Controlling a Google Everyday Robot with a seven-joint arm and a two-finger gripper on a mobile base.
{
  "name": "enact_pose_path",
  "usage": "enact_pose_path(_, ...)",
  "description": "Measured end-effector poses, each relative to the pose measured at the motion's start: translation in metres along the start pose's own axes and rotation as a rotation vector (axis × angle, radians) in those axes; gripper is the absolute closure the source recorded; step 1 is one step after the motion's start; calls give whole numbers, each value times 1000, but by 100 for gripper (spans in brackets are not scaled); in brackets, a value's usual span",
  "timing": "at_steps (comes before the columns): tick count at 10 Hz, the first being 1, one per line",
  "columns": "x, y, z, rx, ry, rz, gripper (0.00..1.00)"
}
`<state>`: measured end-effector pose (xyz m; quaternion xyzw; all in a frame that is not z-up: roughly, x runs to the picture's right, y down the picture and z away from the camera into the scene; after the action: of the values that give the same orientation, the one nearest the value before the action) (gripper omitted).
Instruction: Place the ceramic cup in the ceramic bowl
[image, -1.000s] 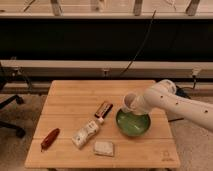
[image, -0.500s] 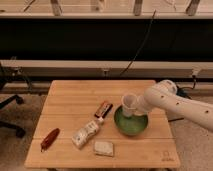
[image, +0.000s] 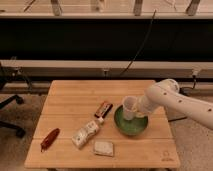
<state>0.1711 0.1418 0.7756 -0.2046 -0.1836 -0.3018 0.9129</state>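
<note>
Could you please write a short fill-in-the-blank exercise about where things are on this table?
1. The ceramic cup sits at the gripper, over the ceramic ____.
2. The ceramic bowl is ____ in colour.
3. The red object lies near the table's front-____ corner.

Missing words: bowl; green; left

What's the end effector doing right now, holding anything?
End effector: holding the ceramic cup, tilted, over the back-left rim of the ceramic bowl.
</note>
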Motion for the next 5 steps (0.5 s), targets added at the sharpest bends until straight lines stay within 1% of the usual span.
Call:
enact_pose_path(2,0,-1,4,-32,0,-30,99)
enact_pose_path(3,1,-1,6,-47,-3,-38,90)
enact_pose_path(5,2,0,8,-54,-7,-36,72)
